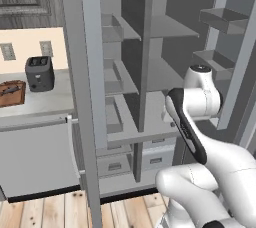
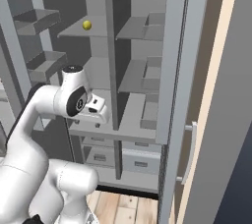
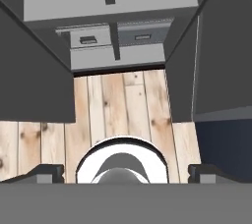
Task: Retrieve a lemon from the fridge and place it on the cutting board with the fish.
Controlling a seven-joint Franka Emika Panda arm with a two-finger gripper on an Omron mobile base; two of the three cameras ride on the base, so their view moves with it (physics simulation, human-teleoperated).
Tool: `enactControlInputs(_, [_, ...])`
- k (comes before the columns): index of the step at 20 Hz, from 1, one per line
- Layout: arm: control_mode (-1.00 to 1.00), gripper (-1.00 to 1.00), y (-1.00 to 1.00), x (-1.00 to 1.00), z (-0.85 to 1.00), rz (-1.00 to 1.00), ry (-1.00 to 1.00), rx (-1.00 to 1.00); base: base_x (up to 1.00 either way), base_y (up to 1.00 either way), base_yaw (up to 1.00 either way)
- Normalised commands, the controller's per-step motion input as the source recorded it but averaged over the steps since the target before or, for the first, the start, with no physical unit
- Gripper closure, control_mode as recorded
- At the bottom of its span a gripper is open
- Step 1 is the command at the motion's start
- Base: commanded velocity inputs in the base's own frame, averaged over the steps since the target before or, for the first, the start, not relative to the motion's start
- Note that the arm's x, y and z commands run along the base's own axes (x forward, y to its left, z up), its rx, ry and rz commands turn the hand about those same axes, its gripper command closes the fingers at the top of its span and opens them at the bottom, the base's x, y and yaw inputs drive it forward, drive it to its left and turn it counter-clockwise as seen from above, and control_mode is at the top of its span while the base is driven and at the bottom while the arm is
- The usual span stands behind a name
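The fridge (image 1: pixel 150 27) stands open in front of me, both doors swung wide. The lemon (image 2: pixel 87 24), small and bright yellow, rests on an upper left shelf, well above my hand (image 2: pixel 97 110). My hand sits at the height of the lower shelf and points down. In the hand view my gripper (image 3: pixel 126 173) is open with nothing between its fingertips (image 3: pixel 47 173), and looks down at the fridge's bottom drawers (image 3: pixel 88 40) and the floor. The reddish-brown cutting board (image 1: pixel 12 94) lies on the counter far to the left, with the dark fish (image 1: pixel 9 90) on it.
A dark grey toaster (image 1: pixel 40 73) stands on the counter (image 1: pixel 50 99) beside the board. The open left fridge door (image 1: pixel 75 72) stands between me and the counter. Door bins (image 1: pixel 225 19) hang on the right door. Wooden floor (image 3: pixel 118 105) lies below.
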Motion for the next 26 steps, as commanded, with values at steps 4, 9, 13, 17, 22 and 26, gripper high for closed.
enactControlInputs(4, [-1.00, -1.00, -0.01, -0.13, 0.00, 0.00, 0.00, 0.00, 0.00, 0.00, 0.00])
enactControlInputs(9, [-1.00, -1.00, 0.00, -0.31, 0.69, 0.00, -0.01, 0.00, 0.00, 0.00, 0.00])
enactControlInputs(13, [-1.00, -1.00, 0.00, -0.41, 0.71, 0.00, 0.00, 0.00, 0.00, 0.00, 0.00])
enactControlInputs(17, [-1.00, -1.00, 0.00, -0.84, 0.28, 0.00, 0.00, 0.00, 0.00, 0.00, 0.00])
enactControlInputs(22, [-1.00, -1.00, 0.00, -0.96, 0.00, -0.01, 0.00, 0.00, 0.00, 0.00, 0.00])
enactControlInputs(26, [-1.00, -1.00, 0.00, -0.32, 0.00, 0.00, -0.01, 0.00, 0.00, 0.00, 0.00])
